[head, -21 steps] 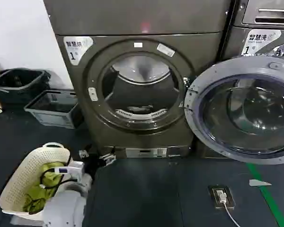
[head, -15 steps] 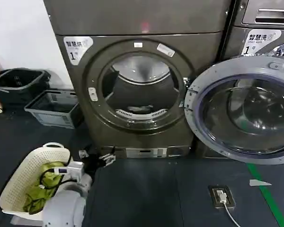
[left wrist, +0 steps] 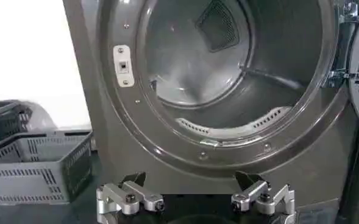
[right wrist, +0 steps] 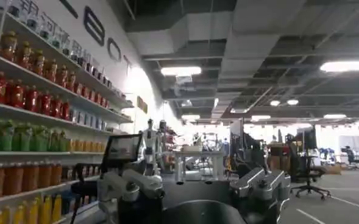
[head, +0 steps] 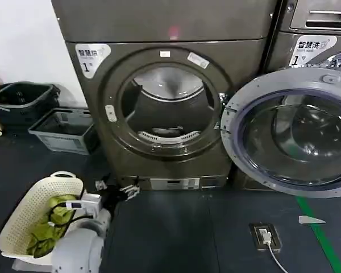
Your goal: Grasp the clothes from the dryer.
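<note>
From my head view the light is even and fairly soft. The white wall (head: 23, 51) at left is bright, the dark floor mat (head: 176, 233) soaks up light. The dryer (head: 91, 119) shows a small pink glint on its top panel, and the open porthole door (head: 292, 133) carries pale reflections across its glass. The drum (head: 170, 108) is shadowed at the sides, lighter on its back wall. My left wrist view blows out the wall to plain white. In the right wrist view, ceiling light panels (right wrist: 182, 71) glare, and the far room washes out.
</note>
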